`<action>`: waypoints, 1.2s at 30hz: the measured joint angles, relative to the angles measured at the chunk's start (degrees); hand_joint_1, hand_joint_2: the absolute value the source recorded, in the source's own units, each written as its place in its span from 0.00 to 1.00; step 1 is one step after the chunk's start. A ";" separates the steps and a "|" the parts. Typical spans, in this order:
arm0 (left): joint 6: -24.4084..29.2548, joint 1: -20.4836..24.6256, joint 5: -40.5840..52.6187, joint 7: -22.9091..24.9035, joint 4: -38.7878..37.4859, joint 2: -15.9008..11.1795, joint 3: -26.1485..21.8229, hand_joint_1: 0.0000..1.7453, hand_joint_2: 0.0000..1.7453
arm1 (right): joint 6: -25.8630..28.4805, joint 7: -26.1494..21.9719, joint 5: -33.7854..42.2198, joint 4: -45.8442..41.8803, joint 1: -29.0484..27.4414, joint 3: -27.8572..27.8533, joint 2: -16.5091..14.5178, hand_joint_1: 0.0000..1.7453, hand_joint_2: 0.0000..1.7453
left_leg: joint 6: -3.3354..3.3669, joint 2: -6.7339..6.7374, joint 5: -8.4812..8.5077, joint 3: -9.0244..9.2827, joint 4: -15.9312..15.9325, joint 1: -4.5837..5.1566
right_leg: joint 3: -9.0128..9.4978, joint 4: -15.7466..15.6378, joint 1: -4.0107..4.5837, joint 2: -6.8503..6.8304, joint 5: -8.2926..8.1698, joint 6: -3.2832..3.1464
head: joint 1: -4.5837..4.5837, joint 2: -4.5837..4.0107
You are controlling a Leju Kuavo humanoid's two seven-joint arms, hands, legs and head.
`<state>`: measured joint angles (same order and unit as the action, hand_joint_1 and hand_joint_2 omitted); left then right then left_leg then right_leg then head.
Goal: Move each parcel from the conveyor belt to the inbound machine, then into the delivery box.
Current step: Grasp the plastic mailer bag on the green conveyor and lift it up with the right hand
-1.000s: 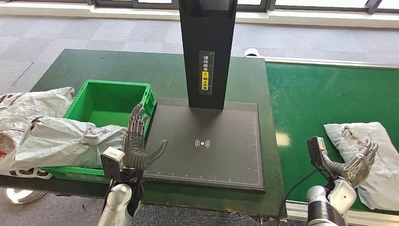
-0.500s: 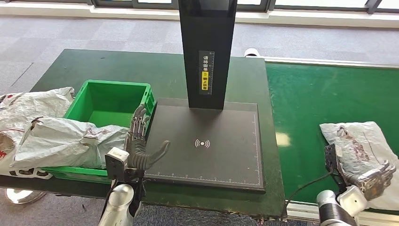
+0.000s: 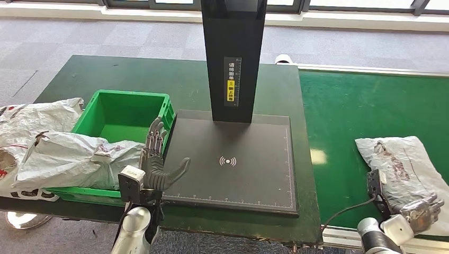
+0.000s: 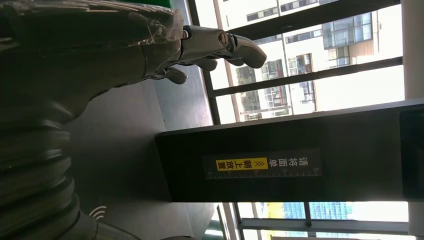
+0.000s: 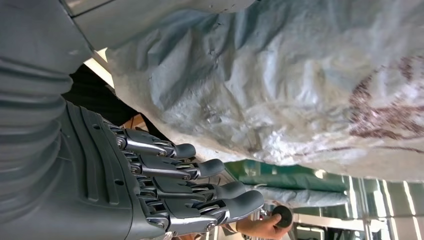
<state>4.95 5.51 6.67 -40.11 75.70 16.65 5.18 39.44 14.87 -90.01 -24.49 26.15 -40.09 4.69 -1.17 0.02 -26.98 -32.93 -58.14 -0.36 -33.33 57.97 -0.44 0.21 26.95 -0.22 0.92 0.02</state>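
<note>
Parcel [image 3: 403, 165] lies at the conveyor belt's [image 3: 365, 106] near edge, right hand [image 3: 421, 209] beside it with fingers spread, grasping nothing; left hand [image 3: 156, 161] released by scanner plate [image 3: 233, 164]; advise sliding fingers under the bag's near edge before closing.

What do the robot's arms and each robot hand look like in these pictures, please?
Both arms are silver tubes with rounded joints. The left robot hand has a dark grey palm, a thick grey thumb and segmented metallic fingers, with a small boxy silver and black camera module at its wrist. The right robot hand looks alike; its dark wrist module trails a thin black cable. Close up, a grey ribbed cover wraps each wrist.
</note>
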 joint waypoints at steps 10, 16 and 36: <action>-0.34 0.02 0.10 0.00 -0.16 0.00 0.00 0.00 1.00 | -5.50 2.35 -0.09 3.71 0.18 0.00 0.83 0.00 1.00 | 0.00 0.00 0.00 0.00 0.00 0.00 | 0.01 0.00 0.00 0.00 0.00 0.00 | 0.00 0.00; -0.51 0.05 0.13 0.00 -0.46 0.00 -0.01 0.00 1.00 | -10.89 3.33 -0.17 4.57 0.86 0.11 0.94 0.31 1.00 | 0.00 0.01 0.00 0.04 -0.01 -0.01 | 0.07 0.00 0.02 0.00 0.00 0.00 | 0.00 0.00; -0.50 0.02 0.51 0.00 -0.49 0.00 -0.07 0.00 1.00 | -13.19 3.23 -0.38 4.95 2.91 1.09 1.54 1.00 1.00 | 0.10 0.22 -0.01 0.34 -0.06 -0.01 | 0.36 -0.07 0.06 0.17 -0.13 0.18 | 0.00 0.00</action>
<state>4.45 5.52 7.17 -40.11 75.21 16.65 5.11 26.25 18.10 -90.38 -19.54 29.05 -39.00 6.23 -1.07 0.25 -26.99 -32.60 -58.20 -0.37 -32.97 57.90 -0.38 0.38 26.82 -0.05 0.92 0.02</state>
